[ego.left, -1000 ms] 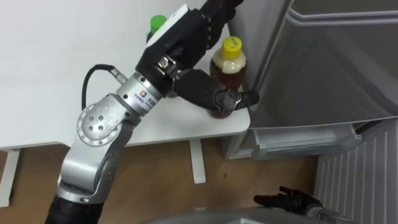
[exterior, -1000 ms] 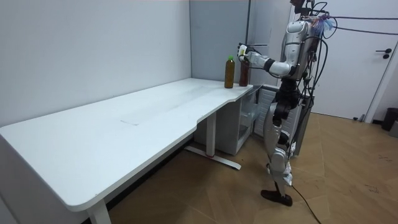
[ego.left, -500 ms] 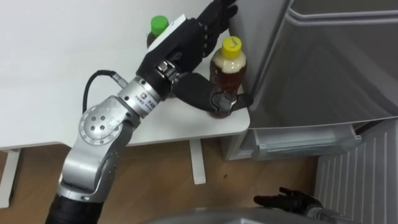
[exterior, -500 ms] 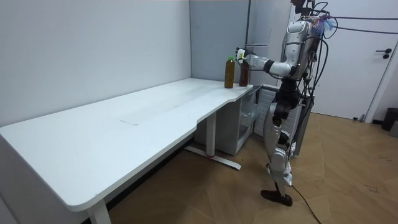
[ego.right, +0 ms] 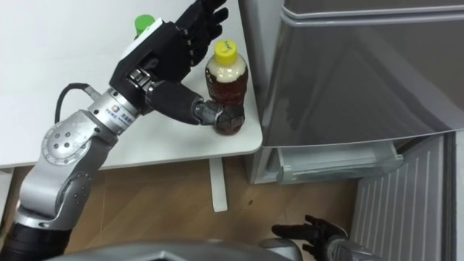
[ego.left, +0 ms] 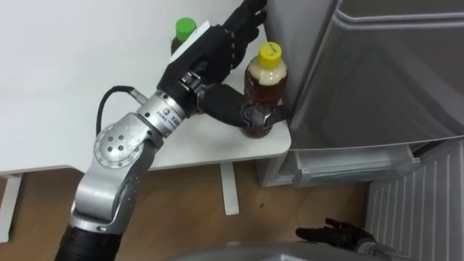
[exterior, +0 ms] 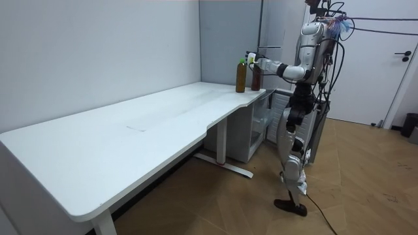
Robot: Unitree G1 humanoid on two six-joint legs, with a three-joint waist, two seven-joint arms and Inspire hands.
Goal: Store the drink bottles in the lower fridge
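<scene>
Starting with the left eye view, the left hand brackets the yellow-capped bottle. The bottle stands upright at the very corner of the table, just beside the grey fridge. The thumb lies across the bottle's lower front and the fingers reach straight out behind it, so I read the hand as open around the drink, not closed on it. The green-capped bottle stands farther in on the table, mostly hidden behind that hand. The right hand hangs low over the wooden floor, fingers loosely spread and empty. Below the grey door a pale shelf front shows, and beside it a white ribbed panel that I take for the open lower door. In the room view the robot stands upright at the table's far end, left arm stretched to the two bottles side by side. The right eye view shows the same bracketing hold, with the bottle close to both the table edge and the fridge wall. Neither drink is in the fridge, so the task looks barely begun. There is little room on the fridge side and open room upward and toward the robot, then down past the table corner
</scene>
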